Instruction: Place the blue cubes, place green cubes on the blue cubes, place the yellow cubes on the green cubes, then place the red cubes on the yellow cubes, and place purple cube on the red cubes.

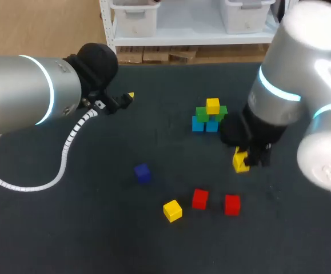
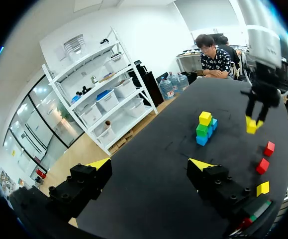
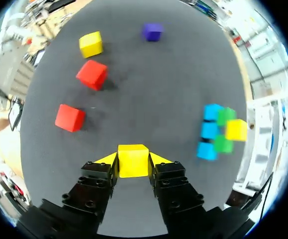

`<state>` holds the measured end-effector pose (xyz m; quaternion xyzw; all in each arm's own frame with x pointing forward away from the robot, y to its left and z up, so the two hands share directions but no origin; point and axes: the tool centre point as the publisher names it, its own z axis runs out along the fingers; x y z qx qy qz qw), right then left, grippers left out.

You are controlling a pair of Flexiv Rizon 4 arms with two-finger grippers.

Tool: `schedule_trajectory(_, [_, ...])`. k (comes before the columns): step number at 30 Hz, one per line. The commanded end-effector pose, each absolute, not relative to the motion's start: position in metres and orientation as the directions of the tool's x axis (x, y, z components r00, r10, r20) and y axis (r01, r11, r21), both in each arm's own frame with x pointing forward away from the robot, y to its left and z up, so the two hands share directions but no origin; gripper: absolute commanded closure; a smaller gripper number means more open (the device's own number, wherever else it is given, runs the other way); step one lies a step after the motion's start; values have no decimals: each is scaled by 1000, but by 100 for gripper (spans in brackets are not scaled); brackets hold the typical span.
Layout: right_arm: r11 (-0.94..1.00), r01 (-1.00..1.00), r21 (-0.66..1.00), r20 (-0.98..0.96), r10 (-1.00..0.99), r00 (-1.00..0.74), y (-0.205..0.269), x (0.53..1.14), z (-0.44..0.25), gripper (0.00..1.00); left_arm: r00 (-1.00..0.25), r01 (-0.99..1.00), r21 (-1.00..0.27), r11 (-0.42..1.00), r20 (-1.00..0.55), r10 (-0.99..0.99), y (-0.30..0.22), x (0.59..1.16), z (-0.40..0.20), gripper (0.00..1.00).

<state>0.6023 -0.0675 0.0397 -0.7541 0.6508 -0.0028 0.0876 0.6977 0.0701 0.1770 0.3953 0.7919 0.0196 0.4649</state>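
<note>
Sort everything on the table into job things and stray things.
Job: stack of blue, green and yellow cubes; yellow cube in the right gripper; loose yellow cube; two red cubes; purple cube.
Stray: only the white coiled cable of the left arm, trailing over the table.

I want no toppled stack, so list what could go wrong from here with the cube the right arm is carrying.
1. The right gripper holds the carried yellow cube at its very fingertips; it might slip or twist on the way.
2. The stack already bears a placed yellow cube on the green cubes, so the free spot looks tight; the gripper could nudge it off.
3. A hard set-down may shift the blue cubes beneath.
</note>
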Motion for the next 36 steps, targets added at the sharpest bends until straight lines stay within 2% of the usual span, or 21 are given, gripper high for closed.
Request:
schedule_trajectory(1, [-90,-982,-163,-101,-989,107,-72,624,63,100,-254,608,398,687,-722,643,70,699,176,0])
schedule_trajectory(12, [-70,-967,-247,-97,-991,97,-65,676,89,100,-254,608,398,687,-722,643,70,699,176,0])
schedule_trajectory(25, [15,-962,-271,-108,-994,15,-61,727,82,100,-254,608,398,687,-722,643,70,699,176,0])
schedule_trajectory(36, [35,-967,-252,-128,-992,-2,-59,736,79,100,-254,608,398,687,-722,643,70,699,176,0])
